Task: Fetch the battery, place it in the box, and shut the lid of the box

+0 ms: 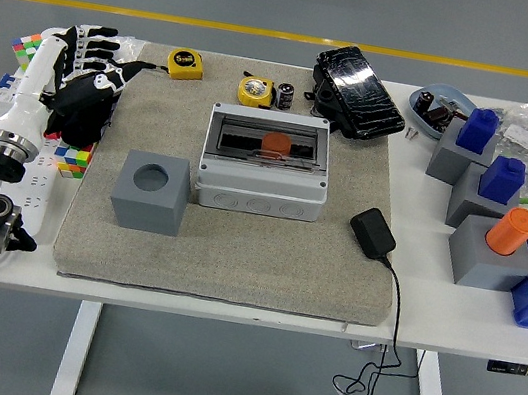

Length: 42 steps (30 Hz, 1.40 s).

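The left hand (86, 77), fingers spread and empty, hovers at the table's left edge, with the battery (284, 95) well to its right behind the box (265, 162), so fetching seems unstarted, needing a reach across.

You have one view only: the head camera, set high on the robot's side, looking forward and down. It takes in the whole white table (426, 321), its near edge low, grey floor beyond.
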Motion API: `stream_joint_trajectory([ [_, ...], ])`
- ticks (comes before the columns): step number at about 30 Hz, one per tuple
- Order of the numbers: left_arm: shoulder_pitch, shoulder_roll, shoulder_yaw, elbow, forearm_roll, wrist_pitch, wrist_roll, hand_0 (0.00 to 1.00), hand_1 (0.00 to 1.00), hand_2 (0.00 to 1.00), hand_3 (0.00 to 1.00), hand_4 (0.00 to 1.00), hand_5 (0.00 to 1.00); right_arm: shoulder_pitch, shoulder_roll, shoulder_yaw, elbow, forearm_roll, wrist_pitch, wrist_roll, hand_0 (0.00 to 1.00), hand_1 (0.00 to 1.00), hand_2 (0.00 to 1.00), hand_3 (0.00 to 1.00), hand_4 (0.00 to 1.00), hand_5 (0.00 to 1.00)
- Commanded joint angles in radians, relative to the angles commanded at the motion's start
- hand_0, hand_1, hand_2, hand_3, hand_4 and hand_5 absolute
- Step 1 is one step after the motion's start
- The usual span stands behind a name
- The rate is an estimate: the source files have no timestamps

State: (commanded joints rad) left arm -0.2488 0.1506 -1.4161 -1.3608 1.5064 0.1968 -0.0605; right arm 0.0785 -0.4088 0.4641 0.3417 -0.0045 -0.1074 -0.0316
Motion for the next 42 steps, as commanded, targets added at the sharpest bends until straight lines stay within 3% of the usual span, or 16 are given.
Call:
stream_joint_trajectory([
  [42, -0.002, -0.015, 0.022, -0.005, -0.01, -0.013, 0.007, 0.63, 0.689, 0.69, 0.723, 0.998, 0.44, -0.006, 0.001, -0.004, 0.001, 0.0, 0.001, 0.0, 0.544, 0.601, 0.592, 0.546, 0.926, 0.491],
])
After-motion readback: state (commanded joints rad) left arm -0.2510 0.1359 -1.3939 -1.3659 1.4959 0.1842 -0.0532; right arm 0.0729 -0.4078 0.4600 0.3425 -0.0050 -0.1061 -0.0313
